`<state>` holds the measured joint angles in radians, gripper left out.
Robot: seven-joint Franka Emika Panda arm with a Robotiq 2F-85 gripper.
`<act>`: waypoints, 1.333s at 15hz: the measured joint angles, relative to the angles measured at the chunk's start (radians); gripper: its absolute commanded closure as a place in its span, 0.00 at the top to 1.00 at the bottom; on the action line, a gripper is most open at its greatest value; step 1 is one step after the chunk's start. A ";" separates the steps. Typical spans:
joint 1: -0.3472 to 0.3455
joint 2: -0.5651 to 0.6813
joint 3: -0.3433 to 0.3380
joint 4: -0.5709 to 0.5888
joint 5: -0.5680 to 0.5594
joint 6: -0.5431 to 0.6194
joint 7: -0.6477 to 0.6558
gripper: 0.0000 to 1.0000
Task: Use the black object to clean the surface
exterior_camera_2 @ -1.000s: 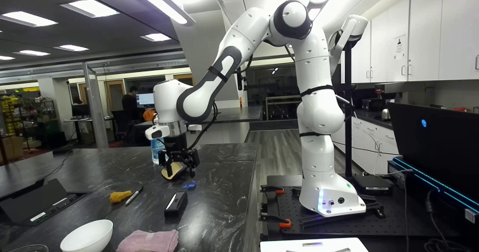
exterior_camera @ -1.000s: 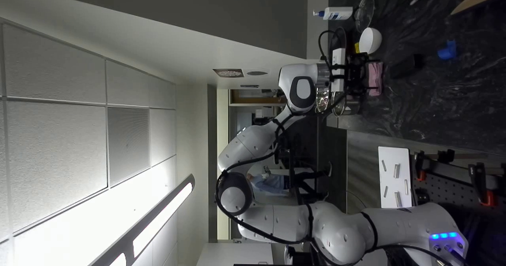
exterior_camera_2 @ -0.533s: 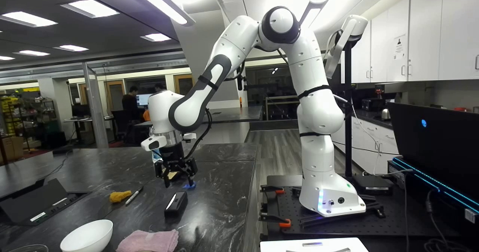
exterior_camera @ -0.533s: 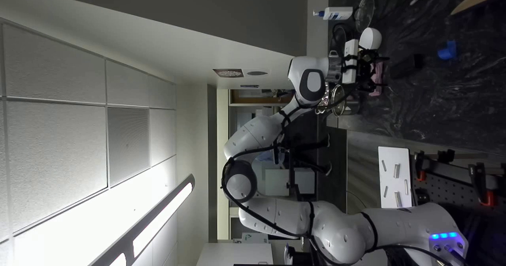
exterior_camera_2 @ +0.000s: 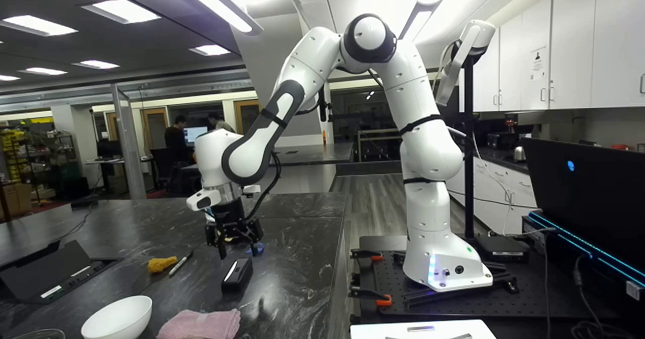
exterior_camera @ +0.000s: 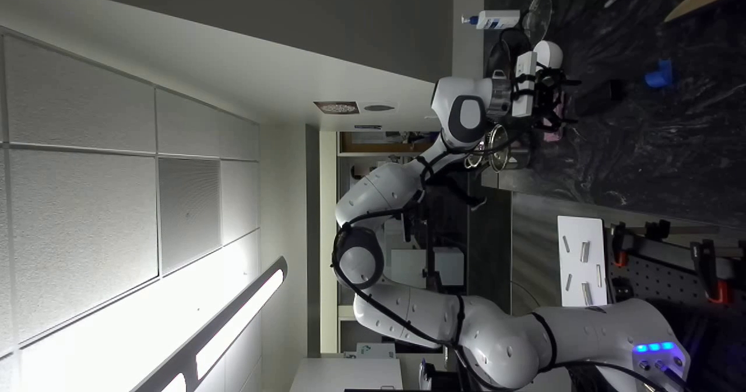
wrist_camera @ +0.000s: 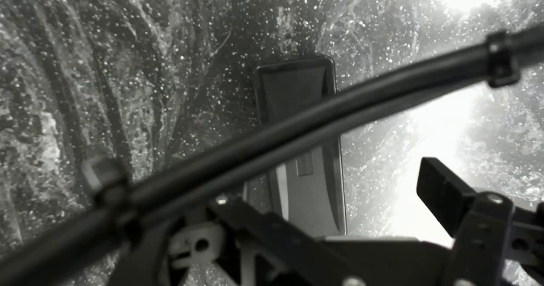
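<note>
Gripper [exterior_camera_2: 239, 252] has dropped toward the black object [exterior_camera_2: 241, 275], set in from the robot-side edge of the countertop [exterior_camera_2: 292, 283], jaws spread and empty, but a cable [wrist_camera: 301, 126] crosses it in my wrist view, so I could misjudge alignment and land on top.

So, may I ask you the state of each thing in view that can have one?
Countertop: cannot tell whether clean
Hand: open, holding nothing
Black object: lying on the countertop, not held
Pink cloth: folded
White bowl: upright
Pump bottle, in an exterior view turned sideways: standing upright
Marker: lying down
Laptop: open, logo lit
Base lights: lit blue
Ceiling lamps: on
</note>
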<state>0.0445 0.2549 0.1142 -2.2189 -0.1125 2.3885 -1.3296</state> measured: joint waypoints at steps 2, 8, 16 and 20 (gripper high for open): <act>0.000 0.011 0.000 0.004 -0.002 0.000 0.000 1.00; 0.000 0.035 -0.002 0.011 -0.033 0.000 0.007 1.00; 0.004 0.065 -0.002 0.014 -0.108 0.015 0.105 1.00; 0.007 0.090 -0.002 0.023 -0.136 0.035 0.144 1.00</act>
<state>0.0514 0.3452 0.1122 -2.1955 -0.2483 2.4235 -1.1854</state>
